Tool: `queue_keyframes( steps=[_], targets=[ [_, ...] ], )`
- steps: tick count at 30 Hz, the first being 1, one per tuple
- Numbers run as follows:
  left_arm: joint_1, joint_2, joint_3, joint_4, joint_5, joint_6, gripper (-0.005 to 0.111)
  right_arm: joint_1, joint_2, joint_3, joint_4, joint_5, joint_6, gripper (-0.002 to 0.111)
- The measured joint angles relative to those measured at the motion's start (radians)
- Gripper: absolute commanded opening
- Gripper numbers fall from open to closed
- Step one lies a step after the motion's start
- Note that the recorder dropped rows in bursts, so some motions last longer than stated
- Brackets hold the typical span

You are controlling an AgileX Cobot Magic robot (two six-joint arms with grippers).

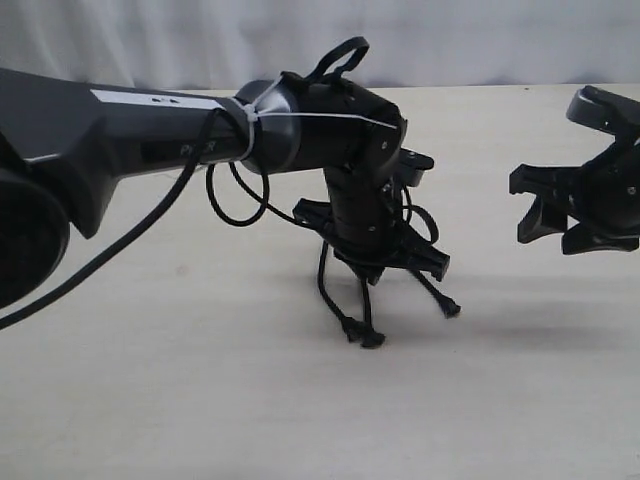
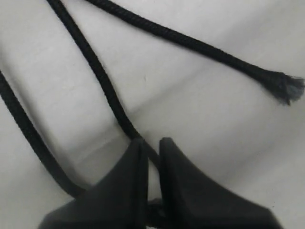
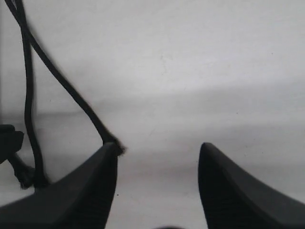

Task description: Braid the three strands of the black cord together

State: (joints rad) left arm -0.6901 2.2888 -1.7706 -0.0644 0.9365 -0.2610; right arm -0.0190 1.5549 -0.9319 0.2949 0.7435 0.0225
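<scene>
roughly, progress: judged barely begun; the visible lengths of cord run separate with no woven crossings, so nearly all the plaiting seems left, though the part behind the left gripper is hidden.
table [image 1: 200, 400]: one pale top, bare at its near edge.
three strands [image 1: 372, 340]: three counted, dropping from under the left gripper to the table at mid scene; two frayed knobs lie close together, the third [image 1: 450, 308] apart to their right.
left gripper [image 1: 385, 265]: one, pointing down, fingers [image 2: 119, 191] pressed nearly together, pinching no strand; the cord runs beneath it.
black cord [image 2: 200, 45]: one, under the left gripper; its bound end is hidden.
right gripper [image 1: 520, 210]: one, well apart on the right, raised, fingers [image 3: 228, 191] half open, holding nothing.
</scene>
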Motion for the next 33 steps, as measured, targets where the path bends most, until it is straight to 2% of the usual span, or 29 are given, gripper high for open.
queue_keyframes(
  steps=[2,4,14,16,20,24,29,33],
  targets=[
    [0.000,0.006,-0.005,0.000,0.000,0.000,0.028,0.000,-0.002,0.000,0.000,-0.001,0.000,0.050],
    [0.000,0.008,-0.006,0.002,-0.003,0.000,0.031,0.000,-0.002,0.000,0.002,-0.002,0.000,0.050],
    [0.000,0.065,-0.012,0.064,-0.011,-0.070,0.031,-0.002,-0.002,0.000,0.004,-0.002,-0.023,0.050],
    [0.000,0.070,-0.013,0.064,-0.011,-0.073,0.026,-0.002,-0.002,0.000,0.004,-0.002,-0.034,0.050],
    [0.000,0.070,-0.013,0.049,-0.009,-0.075,0.000,-0.002,-0.002,0.000,0.004,-0.002,-0.043,0.050],
    [0.000,0.070,-0.028,0.021,0.015,-0.075,0.000,-0.002,-0.002,0.000,0.004,-0.004,-0.052,0.050],
    [0.000,0.050,-0.106,0.011,0.083,-0.033,0.000,-0.002,-0.002,0.000,0.004,-0.017,-0.059,0.050],
    [0.000,0.017,-0.160,0.064,0.130,-0.008,0.000,-0.002,-0.002,0.000,0.004,-0.023,-0.064,0.050]
  ],
)
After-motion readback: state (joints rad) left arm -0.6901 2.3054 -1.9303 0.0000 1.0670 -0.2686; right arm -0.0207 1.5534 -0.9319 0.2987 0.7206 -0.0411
